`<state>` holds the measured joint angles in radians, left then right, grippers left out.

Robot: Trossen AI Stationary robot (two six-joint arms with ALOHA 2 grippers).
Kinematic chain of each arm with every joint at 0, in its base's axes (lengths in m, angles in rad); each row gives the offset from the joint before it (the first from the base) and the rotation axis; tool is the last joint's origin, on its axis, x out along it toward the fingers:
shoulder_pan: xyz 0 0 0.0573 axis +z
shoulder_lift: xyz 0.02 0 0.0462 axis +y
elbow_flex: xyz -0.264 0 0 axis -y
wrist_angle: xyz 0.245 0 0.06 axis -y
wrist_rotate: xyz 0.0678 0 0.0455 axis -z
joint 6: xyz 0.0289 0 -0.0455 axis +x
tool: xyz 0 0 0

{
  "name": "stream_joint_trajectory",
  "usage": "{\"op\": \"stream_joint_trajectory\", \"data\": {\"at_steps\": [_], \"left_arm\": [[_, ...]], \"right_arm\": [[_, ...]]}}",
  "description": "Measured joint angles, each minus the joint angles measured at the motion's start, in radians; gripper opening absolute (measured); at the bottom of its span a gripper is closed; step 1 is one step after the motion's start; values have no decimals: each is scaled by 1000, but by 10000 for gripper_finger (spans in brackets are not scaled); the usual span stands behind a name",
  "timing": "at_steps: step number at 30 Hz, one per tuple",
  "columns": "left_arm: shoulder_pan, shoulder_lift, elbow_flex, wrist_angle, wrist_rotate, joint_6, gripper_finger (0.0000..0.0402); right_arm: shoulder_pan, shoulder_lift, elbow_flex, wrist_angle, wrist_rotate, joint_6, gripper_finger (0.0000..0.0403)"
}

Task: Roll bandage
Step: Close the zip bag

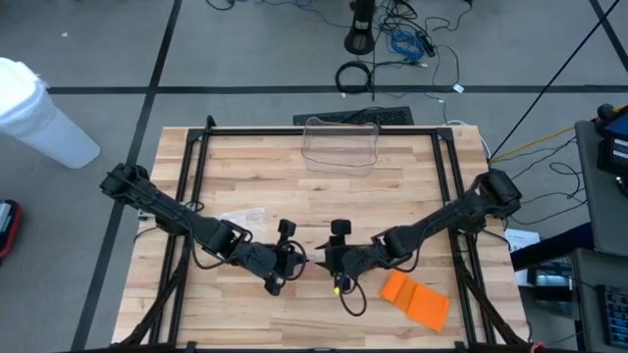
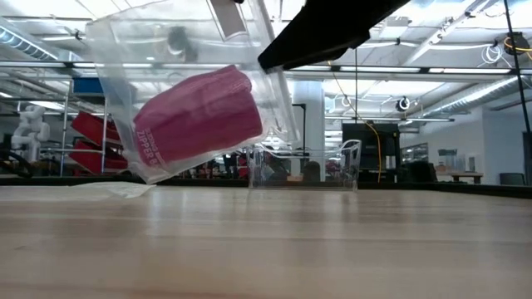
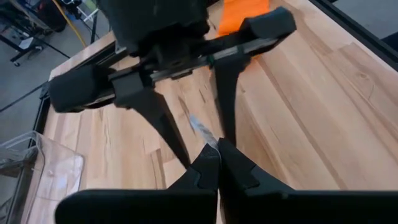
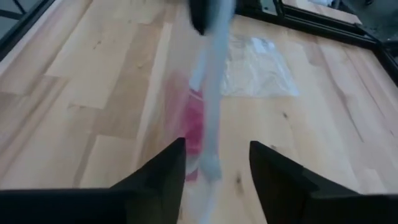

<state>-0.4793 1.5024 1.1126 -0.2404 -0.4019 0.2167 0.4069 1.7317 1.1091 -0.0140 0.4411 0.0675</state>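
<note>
A pale wooden counter (image 1: 324,196) made of butcher-block planks carries everything, with a black metal frame (image 1: 324,130) running along its edges. At the far edge, in the middle, stands an empty clear plastic box (image 1: 340,145). Toward the left of the middle lies a flat, crumpled clear plastic bag (image 1: 242,218). Near the front on the right lies an orange piece (image 1: 415,299), flat on the wood and well apart from both the box and the bag.
</note>
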Motion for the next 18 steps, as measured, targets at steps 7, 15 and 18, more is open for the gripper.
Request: {"op": "stream_joint_trajectory", "data": {"at_steps": [7, 15, 18], "left_arm": [[0, 0, 0, -6, 0, 0, 0], [-9, -24, -2, -12, -85, -1, 0], [-22, -56, -2, -14, -96, -14, 0]], "right_arm": [[-13, 1, 0, 0, -4, 30, 30], [-13, -1, 4, -11, -71, 34, 13], [-14, -5, 7, 1, -71, 32, 9]]}}
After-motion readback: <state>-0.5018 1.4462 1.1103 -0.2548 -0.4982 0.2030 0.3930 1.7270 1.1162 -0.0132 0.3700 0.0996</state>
